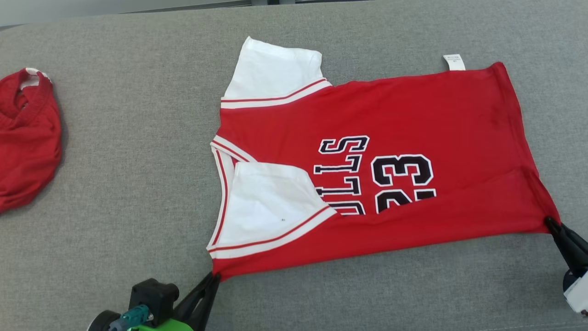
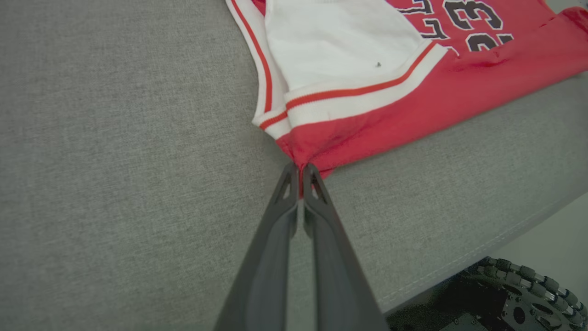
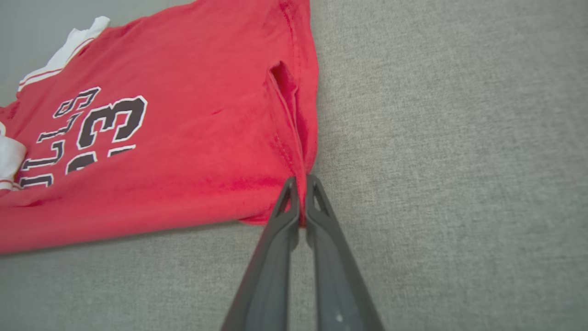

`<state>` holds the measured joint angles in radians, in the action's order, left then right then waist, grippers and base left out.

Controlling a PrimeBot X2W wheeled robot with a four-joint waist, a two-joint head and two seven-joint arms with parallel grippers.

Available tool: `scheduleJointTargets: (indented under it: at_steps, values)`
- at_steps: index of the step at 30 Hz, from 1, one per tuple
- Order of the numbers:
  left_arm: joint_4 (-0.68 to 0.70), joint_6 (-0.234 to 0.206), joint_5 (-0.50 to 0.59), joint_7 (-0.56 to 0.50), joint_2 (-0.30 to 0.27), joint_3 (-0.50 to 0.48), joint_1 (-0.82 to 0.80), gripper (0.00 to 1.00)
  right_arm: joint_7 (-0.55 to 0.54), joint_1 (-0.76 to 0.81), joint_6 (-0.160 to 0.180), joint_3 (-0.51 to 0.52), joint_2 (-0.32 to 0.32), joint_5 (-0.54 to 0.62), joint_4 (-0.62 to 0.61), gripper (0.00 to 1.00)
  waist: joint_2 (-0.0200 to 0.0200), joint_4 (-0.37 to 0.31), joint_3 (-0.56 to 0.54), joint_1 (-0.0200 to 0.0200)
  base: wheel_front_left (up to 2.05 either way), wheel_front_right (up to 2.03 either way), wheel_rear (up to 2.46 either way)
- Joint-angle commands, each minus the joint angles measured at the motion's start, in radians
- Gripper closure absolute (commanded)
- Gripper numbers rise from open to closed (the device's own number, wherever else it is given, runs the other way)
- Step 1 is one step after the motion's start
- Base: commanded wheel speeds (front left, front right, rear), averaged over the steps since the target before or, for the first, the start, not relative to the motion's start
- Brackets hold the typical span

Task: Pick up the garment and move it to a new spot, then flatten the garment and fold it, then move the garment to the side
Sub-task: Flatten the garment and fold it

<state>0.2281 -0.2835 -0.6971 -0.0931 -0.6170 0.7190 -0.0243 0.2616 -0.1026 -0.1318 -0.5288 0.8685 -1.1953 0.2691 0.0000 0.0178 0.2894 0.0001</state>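
Note:
A red jersey (image 1: 404, 115) with white sleeves and black lettering lies spread on the grey cushion, its near long edge folded over the number. My left gripper (image 1: 213, 277) is shut on the jersey's near shoulder corner (image 2: 301, 158); its fingers (image 2: 285, 193) pinch the red cloth. At the lower right my right gripper (image 1: 550, 223) is shut on the near hem corner (image 3: 301, 184), the fabric pulled taut between the two. The near white sleeve (image 1: 266, 202) is folded onto the chest; the far sleeve (image 1: 271, 69) sticks out at the back.
A second crumpled red garment (image 1: 25, 138) lies at the cushion's far left. The grey cushion (image 1: 138, 184) stretches around the jersey. Its front edge and part of my wheeled base (image 2: 514, 294) show in the left wrist view.

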Motion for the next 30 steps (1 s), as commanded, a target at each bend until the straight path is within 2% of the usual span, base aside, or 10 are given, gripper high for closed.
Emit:
scheduleJointTargets:
  at_steps: [1,13,16,17,18,19,20,21,22,30]
  values:
    - [0.009,-0.006,-0.011,-0.009,-0.011,0.005,0.023,1.0,0.004,0.028,0.002,0.009,0.011,-0.007,-0.01,1.0,0.0,0.001,-0.002,-0.0001,0.0,0.0,0.0]
    - [0.055,-0.042,0.007,-0.028,-0.026,0.024,0.06,1.0,0.002,0.143,0.002,0.085,0.022,0.02,-0.094,1.0,0.0,-0.008,0.008,-0.0001,0.0,0.0,0.0]
    - [0.035,-0.048,0.036,-0.034,-0.012,0.04,0.03,1.0,-0.007,0.136,0.002,0.081,0.012,0.039,-0.09,0.57,0.0,-0.008,0.009,-0.0001,0.0,0.0,0.0]
    - [0.03,-0.05,0.04,-0.033,-0.006,0.043,0.025,1.0,-0.009,0.135,0.002,0.08,0.01,0.043,-0.089,0.51,0.0,-0.008,0.009,-0.0001,0.0,0.0,0.0]
    - [0.025,-0.051,0.044,-0.031,-0.001,0.044,0.021,0.96,-0.011,0.136,0.002,0.082,0.009,0.046,-0.087,0.01,0.0,-0.008,0.01,-0.0001,0.0,0.0,0.0]
    - [0.021,-0.051,0.045,-0.03,0.002,0.046,0.019,0.89,-0.013,0.138,0.002,0.084,0.01,0.049,-0.085,0.0,0.0,-0.008,0.01,-0.0001,0.0,0.0,0.0]
    - [0.015,-0.053,0.044,-0.03,0.006,0.047,0.018,0.66,-0.014,0.142,0.002,0.088,0.013,0.051,-0.084,0.0,0.0,-0.008,0.01,-0.0001,0.0,0.0,0.0]
    - [0.012,-0.053,0.042,-0.031,0.01,0.047,0.018,0.54,-0.016,0.144,0.002,0.092,0.015,0.054,-0.085,0.0,0.0,-0.008,0.009,-0.0001,0.0,0.0,0.0]
    - [0.01,-0.054,0.04,-0.031,0.012,0.048,0.018,0.0,-0.016,0.149,0.002,0.098,0.019,0.059,-0.084,0.0,0.0,-0.008,0.009,-0.0001,0.0,0.0,0.0]
    - [0.069,-0.097,0.065,-0.019,-0.018,0.016,0.005,0.0,-0.001,0.159,0.002,0.205,0.008,0.144,-0.126,0.0,0.0,-0.016,-0.002,-0.0001,0.0,0.0,0.0]
